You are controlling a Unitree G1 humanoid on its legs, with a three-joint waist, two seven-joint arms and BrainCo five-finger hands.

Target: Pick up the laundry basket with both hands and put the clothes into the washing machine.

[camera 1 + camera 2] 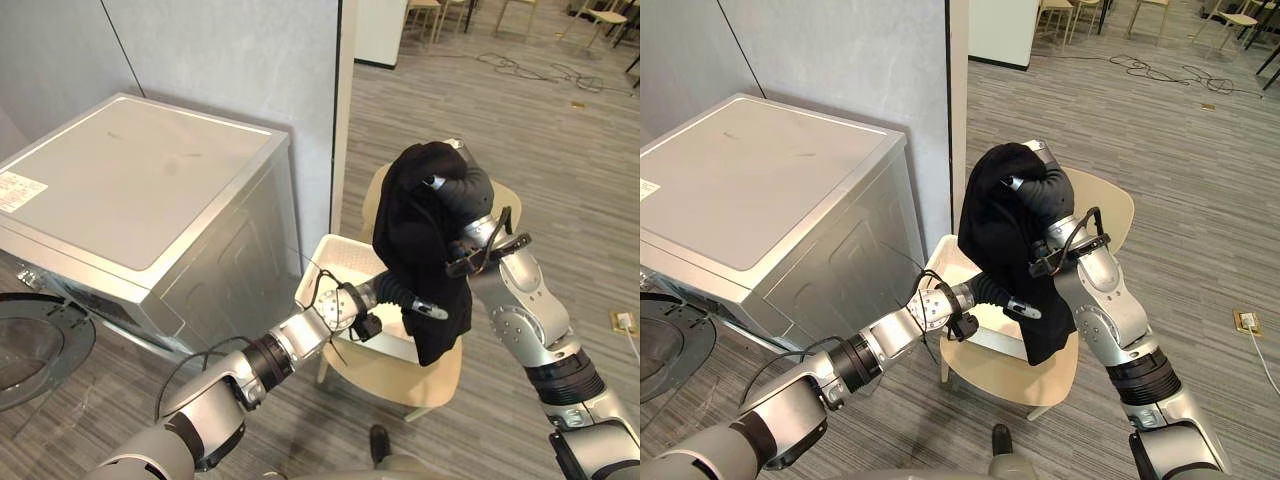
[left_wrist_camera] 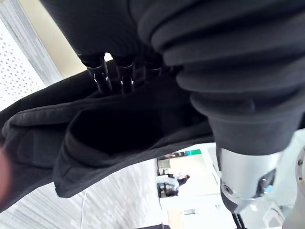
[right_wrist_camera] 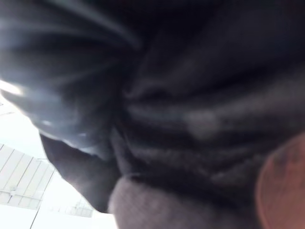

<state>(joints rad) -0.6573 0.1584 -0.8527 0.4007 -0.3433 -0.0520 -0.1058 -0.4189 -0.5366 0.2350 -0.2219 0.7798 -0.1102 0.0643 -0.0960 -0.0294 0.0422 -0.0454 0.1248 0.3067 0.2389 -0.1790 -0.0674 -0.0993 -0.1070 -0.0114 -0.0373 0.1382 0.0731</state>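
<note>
Left eye view — black garment (image 1: 410, 240) vertical

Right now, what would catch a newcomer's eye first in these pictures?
A black garment hangs from the raised right robot hand, which grips it above a white laundry basket on a beige chair. The left robot hand meets the cloth's lower part. A grey washing machine stands to the left.
</note>
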